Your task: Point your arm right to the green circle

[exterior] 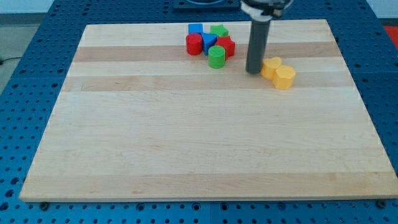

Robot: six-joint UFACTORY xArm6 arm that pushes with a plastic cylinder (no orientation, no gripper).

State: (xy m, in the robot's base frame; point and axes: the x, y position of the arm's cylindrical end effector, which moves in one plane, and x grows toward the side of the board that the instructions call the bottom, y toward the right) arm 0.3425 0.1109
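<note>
- my tip [253,71], no claw on it so nothing's held, is planted on the pale wooden desk [186,137]
- green cylinder block [216,57] sits near, off to the view's left of my tip
- yellow blocks [278,72] touching its right side

Pale wooden board [205,143] as counter, planks running left to right, grain bands alternating lighter and tan. Beneath and around it, blue perforated metal surface [28,93] with regular hole grid, visible on left, right, near and far edges. Light even, soft, shadows faint. No walls or windows visible.
</note>
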